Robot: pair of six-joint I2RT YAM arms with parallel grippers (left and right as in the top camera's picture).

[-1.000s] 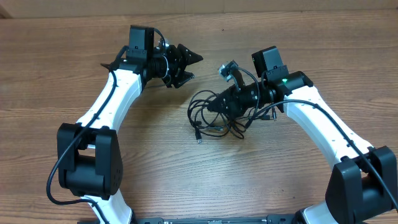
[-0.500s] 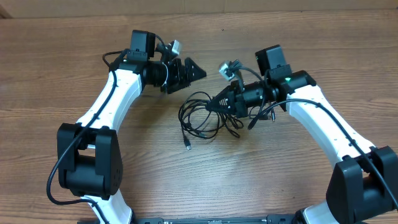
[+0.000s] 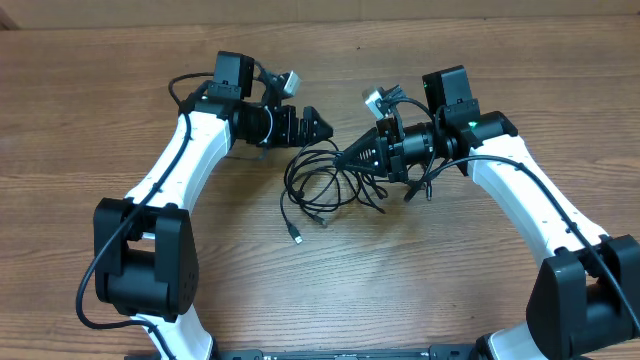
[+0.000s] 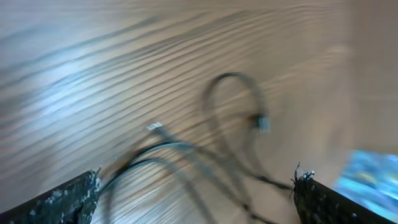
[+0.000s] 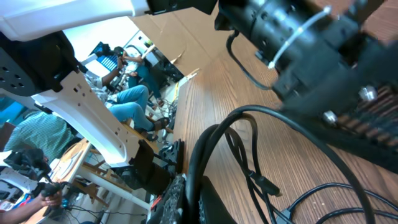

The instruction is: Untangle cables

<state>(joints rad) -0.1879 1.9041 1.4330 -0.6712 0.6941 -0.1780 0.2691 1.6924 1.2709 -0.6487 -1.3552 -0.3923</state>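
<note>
Separation step: right gripper (image 3: 347,158) pinches the cables (image 3: 312,192) at frame centre; left gripper (image 3: 318,124), spread wide and empty, likely must take another strand.

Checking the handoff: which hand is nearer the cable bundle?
Right. The right hand is shut on the cables at the bundle's right edge; the left hand is open just past its far edge.

free: table (image 3: 400,290) on the cables' (image 3: 312,190) near side | obstacle: cables heaped between left arm (image 3: 185,150) and right arm (image 3: 520,190)
</note>
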